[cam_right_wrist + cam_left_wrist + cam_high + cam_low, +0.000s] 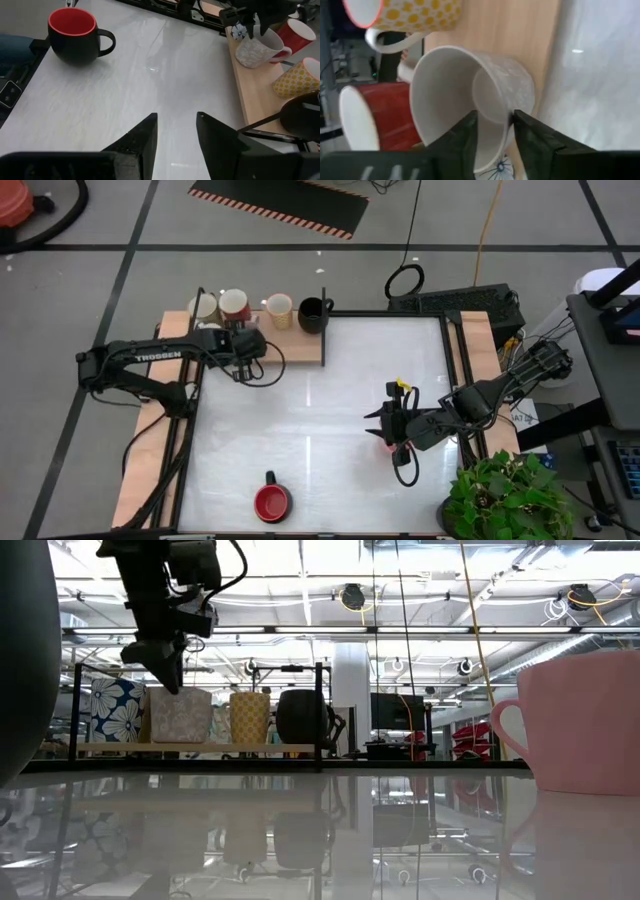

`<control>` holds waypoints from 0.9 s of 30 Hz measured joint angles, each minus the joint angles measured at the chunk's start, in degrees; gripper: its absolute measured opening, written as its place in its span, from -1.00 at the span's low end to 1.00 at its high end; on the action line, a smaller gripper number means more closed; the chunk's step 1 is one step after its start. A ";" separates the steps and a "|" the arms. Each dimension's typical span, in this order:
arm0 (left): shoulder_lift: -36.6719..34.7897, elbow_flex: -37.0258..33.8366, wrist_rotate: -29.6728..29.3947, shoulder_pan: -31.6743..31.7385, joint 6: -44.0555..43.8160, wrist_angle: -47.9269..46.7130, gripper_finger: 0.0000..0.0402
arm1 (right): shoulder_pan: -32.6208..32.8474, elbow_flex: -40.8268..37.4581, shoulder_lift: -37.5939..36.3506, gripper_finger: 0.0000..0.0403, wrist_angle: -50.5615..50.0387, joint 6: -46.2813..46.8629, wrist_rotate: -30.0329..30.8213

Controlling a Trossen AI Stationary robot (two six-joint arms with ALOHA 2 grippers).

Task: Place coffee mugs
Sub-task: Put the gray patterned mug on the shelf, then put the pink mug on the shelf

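**Left pincer opens around a mug's rim at the wooden shelf**

The white, faintly patterned ceramic mug (485,95) lies tilted over the pale wooden shelf (290,345) at the counter's (320,410) far edge, its rim between the opened fingers of the left pincer (494,131). Beside it sit a red mug with white inside (372,117), a yellow dotted mug (279,310) and a black round mug (313,314). A black mug with red interior (272,502) stands alone near the counter's front edge. The right pincer (176,131), spread and holding nothing, hovers over the counter's right side, by a pink mug (590,720).
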 joint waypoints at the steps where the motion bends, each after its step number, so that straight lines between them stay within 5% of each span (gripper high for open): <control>1: 0.00 -0.01 -0.72 -0.14 -0.90 -0.04 -0.29 | 0.00 0.00 0.00 -0.36 0.00 0.00 0.01; 8: -0.04 0.00 -3.64 -2.51 -12.73 -0.07 -0.07 | 0.00 0.00 0.00 -0.36 0.01 1.31 0.03; 14: -0.04 0.00 0.50 -6.94 -26.00 3.29 -0.06 | -0.82 -2.13 -0.04 -0.36 1.90 3.58 0.30; 27: -0.04 -0.02 -0.37 -23.54 -32.70 11.87 -0.06 | -4.53 -9.33 0.02 -0.36 5.15 12.97 -6.13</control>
